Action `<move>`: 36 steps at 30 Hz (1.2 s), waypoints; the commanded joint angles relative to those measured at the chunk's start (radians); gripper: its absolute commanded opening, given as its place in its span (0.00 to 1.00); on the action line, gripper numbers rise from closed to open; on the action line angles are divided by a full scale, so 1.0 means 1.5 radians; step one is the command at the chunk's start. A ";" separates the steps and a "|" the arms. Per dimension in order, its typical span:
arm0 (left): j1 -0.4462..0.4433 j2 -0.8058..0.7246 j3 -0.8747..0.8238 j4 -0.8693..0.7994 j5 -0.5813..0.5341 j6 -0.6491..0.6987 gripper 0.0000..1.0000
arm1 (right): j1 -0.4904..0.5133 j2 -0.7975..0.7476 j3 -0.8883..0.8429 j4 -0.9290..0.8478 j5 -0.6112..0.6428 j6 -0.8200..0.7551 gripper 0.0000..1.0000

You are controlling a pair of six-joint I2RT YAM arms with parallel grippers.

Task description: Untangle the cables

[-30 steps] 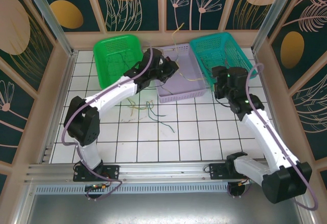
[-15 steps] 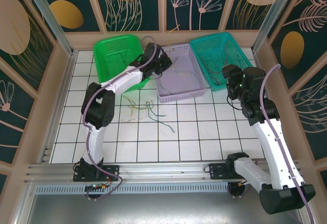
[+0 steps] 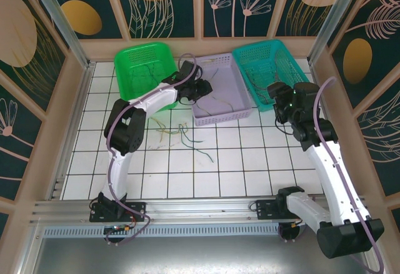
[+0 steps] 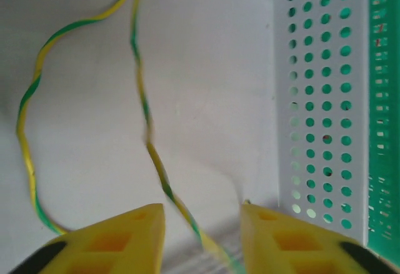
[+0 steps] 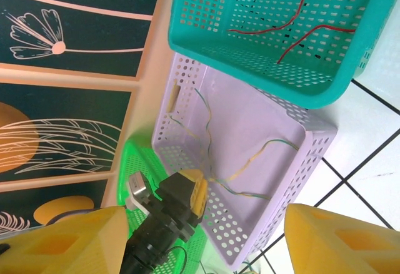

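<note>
Yellow-green twisted cables [image 3: 220, 102] lie in the lilac basket [image 3: 240, 108]. My left gripper [image 3: 204, 89] hangs over that basket's left wall, open. In the left wrist view its yellow fingers [image 4: 125, 239] stand apart, and one yellow-green cable [image 4: 145, 108] runs blurred down between them over the basket floor. The right wrist view shows the left gripper [image 5: 201, 192] beside the same cables [image 5: 250, 161]. Red cables [image 5: 299, 12] lie in the teal basket [image 5: 262, 61]. A loose bunch of green, orange and yellow cables [image 3: 181, 133] rests on the tiles. My right gripper [image 3: 279, 96] is open and holds nothing, by the teal basket's near corner.
The green basket [image 3: 134, 58] stands at the back left with thin green wires in it, touching the lilac basket. The teal basket [image 3: 247, 58] sits at the back right. Wooden walls close in the back and sides. White tiles [image 3: 250, 155] lie open in front of the baskets.
The yellow cable that stood up above the lilac basket now lies inside it. My left gripper has shifted along the basket's left wall. The right arm swung right, then eased back slightly.
</note>
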 commanded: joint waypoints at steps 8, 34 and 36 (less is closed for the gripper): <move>-0.001 -0.058 0.061 -0.135 -0.034 0.082 0.57 | -0.002 0.009 -0.010 0.023 -0.021 -0.013 0.67; -0.002 -0.459 -0.463 -0.154 -0.107 0.081 0.49 | 0.532 0.317 -0.125 0.095 -0.036 -0.510 0.58; -0.001 -0.479 -0.478 -0.139 -0.110 0.057 0.48 | 0.557 0.373 -0.093 0.075 0.012 -0.532 0.58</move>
